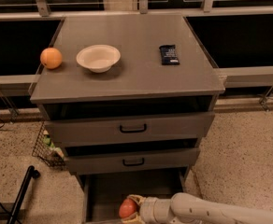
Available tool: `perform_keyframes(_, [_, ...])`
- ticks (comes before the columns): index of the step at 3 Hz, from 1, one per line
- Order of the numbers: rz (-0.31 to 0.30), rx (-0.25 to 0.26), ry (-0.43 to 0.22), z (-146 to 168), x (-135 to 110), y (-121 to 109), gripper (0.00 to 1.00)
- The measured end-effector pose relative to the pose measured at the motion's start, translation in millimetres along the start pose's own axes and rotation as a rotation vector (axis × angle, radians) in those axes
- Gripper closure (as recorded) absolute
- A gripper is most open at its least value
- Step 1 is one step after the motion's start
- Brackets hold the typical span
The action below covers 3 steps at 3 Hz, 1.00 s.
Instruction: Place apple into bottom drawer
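Note:
The apple [127, 208] is red-pink and sits in my gripper [131, 210] at the bottom of the camera view. The gripper is shut on it, with pale fingers above and below the fruit. It hangs inside the pulled-out bottom drawer [96, 195], a deep grey tray under the two higher drawers. My white arm [206, 211] reaches in from the lower right. The drawer floor under the apple is cut off by the picture's edge.
On the cabinet top [141, 73] lie an orange [51, 58], a white bowl [98, 57] and a dark snack bar [168, 54]. The top drawer [132, 128] and middle drawer [133, 161] have black handles. A wire basket [46, 148] and a black pole [23, 195] stand on the left.

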<state>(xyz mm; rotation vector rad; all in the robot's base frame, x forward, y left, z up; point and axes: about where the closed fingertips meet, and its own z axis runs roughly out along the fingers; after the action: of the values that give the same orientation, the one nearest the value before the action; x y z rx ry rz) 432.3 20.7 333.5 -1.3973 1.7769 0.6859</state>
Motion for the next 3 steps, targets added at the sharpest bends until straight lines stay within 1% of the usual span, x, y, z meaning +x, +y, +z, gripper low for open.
perform_keyframes(1, [0.017,-0.002,-0.047,27.6,27.8,-2.4,1.0])
perform_keyframes(2, [0.016,-0.002,-0.046,28.3,28.6,-2.7,1.0])
perform_keyframes(3, [0.009,0.0,-0.054,33.1,47.5,-15.5,1.0])
